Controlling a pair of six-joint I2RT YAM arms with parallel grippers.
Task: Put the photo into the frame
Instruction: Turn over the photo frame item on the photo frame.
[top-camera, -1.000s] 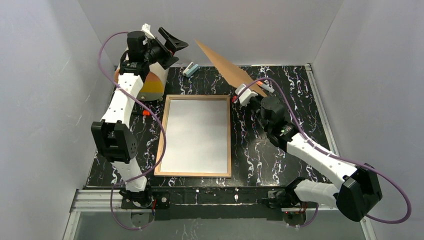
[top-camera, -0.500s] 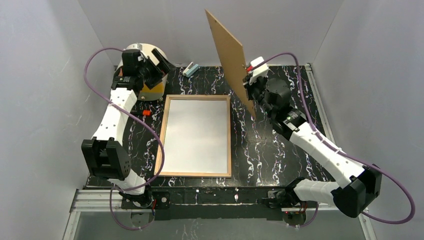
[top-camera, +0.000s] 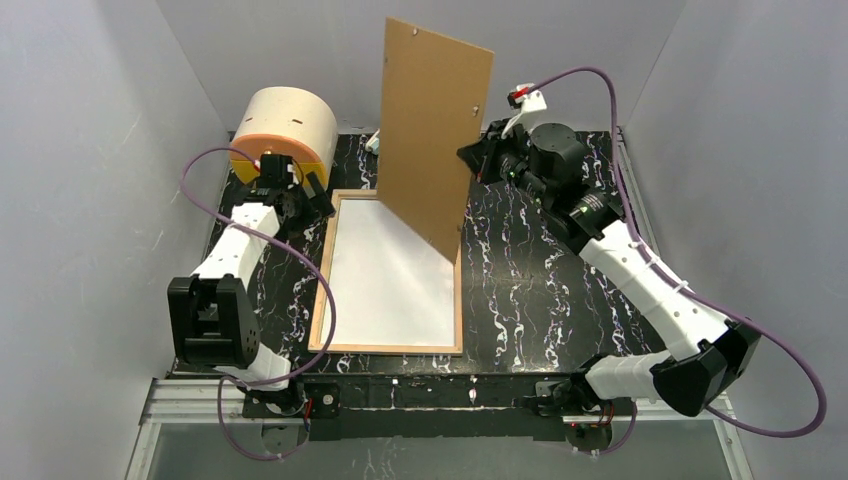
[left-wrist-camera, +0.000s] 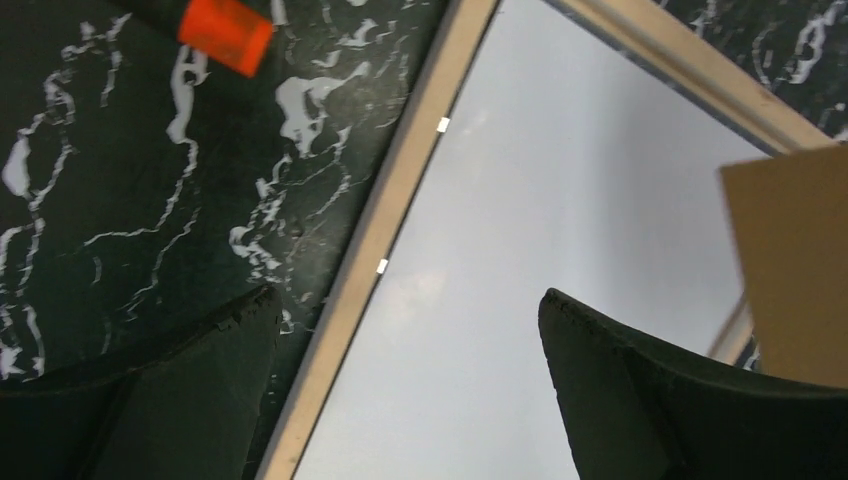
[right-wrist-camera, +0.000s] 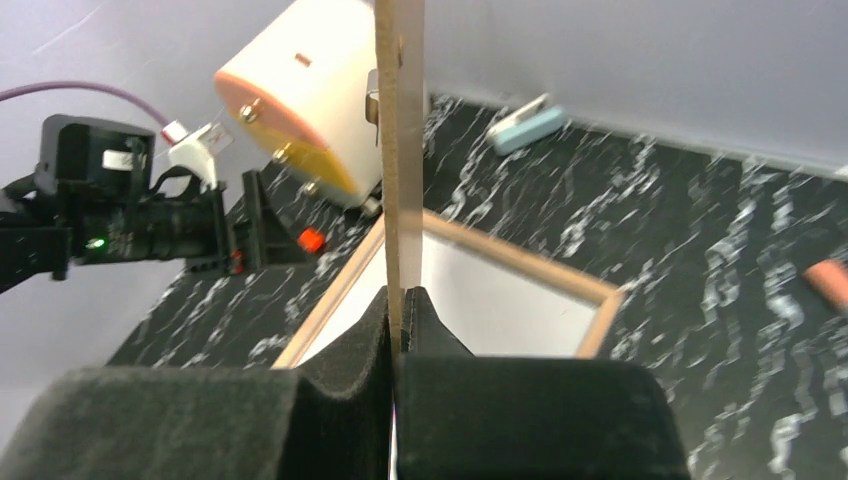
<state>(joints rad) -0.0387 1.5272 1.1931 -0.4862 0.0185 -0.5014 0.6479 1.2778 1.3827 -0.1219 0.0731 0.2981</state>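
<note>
As your right pincer, clamped on the brown backing board, is tipping it from upright toward flat over the frame lying flat on the tabletop, your left pincer is hovering spread above its left rim; closing-up looks near.

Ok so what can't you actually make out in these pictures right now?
Top view: the tilted backing board hides the far right corner of the frame.
Every view: whether the white sheet in the frame is the photo; it looks blank.
Left wrist view: orange item cut off by the top edge.
Right wrist view: pink item cut off by the right edge.
</note>
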